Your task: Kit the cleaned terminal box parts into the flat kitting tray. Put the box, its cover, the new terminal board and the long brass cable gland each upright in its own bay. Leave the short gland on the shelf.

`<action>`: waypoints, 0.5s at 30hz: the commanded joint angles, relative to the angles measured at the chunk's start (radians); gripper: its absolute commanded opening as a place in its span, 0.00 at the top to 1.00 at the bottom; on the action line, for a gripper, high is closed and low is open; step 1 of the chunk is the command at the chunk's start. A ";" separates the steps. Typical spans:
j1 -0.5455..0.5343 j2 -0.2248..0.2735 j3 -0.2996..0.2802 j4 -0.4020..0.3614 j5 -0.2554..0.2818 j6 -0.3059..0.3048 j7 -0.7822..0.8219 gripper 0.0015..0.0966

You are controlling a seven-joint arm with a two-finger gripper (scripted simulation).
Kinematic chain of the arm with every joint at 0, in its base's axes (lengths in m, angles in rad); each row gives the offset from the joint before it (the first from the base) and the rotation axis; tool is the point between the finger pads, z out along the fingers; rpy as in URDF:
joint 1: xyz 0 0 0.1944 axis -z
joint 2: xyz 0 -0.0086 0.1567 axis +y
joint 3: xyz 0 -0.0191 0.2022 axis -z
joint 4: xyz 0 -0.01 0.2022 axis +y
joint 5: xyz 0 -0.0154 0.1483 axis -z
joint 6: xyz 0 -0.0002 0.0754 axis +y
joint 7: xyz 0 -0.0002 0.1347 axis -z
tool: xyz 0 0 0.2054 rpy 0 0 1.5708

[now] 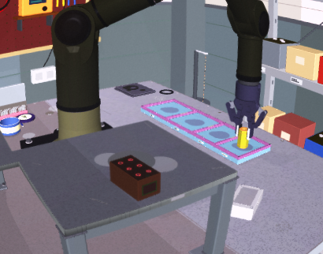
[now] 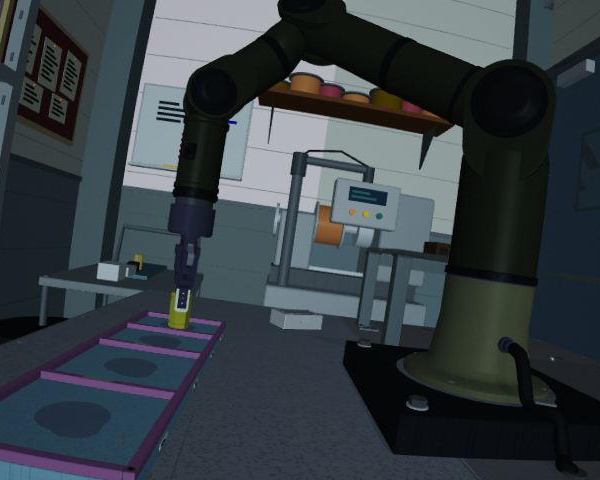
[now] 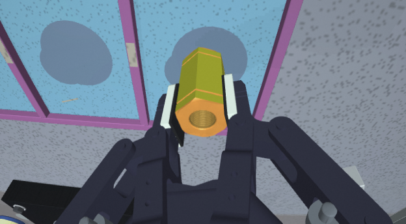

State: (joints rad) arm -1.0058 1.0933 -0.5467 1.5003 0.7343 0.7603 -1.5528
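The long brass cable gland (image 1: 242,141) (image 2: 179,309) (image 3: 201,92) stands upright in the end bay of the flat kitting tray (image 1: 205,128) (image 2: 101,382), over that bay's dark round mark. Its threaded bore faces up toward the wrist camera. The tray's other three bays are empty. A dark red terminal board (image 1: 135,176) with red studs sits on the raised shelf table in front. A white box part (image 1: 247,202) (image 2: 296,318) lies on the lower surface beside the shelf leg. My gripper (image 1: 242,133) (image 2: 183,295) (image 3: 200,98) hangs straight down over the end bay and is closed on the long gland.
Storage boxes (image 1: 295,128) in red, tan and blue sit beyond the tray's end, under a wall rack. The arm's base (image 2: 476,361) stands on a black plate beside the tray. A blue-and-white tub (image 1: 10,125) sits far left.
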 commanded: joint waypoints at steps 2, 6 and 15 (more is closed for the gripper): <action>0.000 -0.002 -0.001 -0.001 0.000 0.000 0.000 0.74; 0.000 -0.002 -0.001 -0.001 0.000 0.000 0.000 0.72; 0.000 -0.002 -0.001 -0.001 0.000 0.000 0.000 0.67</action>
State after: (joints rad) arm -1.0058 1.0933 -0.5467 1.5003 0.7343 0.7603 -1.5528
